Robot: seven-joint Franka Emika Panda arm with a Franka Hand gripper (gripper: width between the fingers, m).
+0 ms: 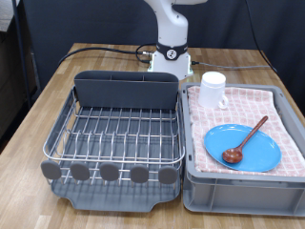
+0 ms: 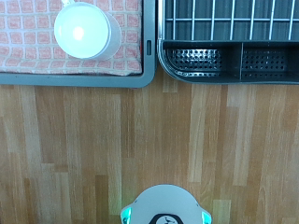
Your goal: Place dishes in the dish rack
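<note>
Right half of the exterior view: grey bin (image 1: 243,186) lined with pink checked cloth (image 1: 276,105) holds all dishes: glossy round light-blue plate (image 1: 250,153) with reddish wooden spoon (image 1: 244,141) across it, white mug (image 1: 212,90) behind. Silver wire dish rack (image 1: 119,134) at left, nothing loaded. Gripper not visible in either view; fingers' state cannot tell. Looks like the start, first pick pending; needs descent over one dish.
</note>
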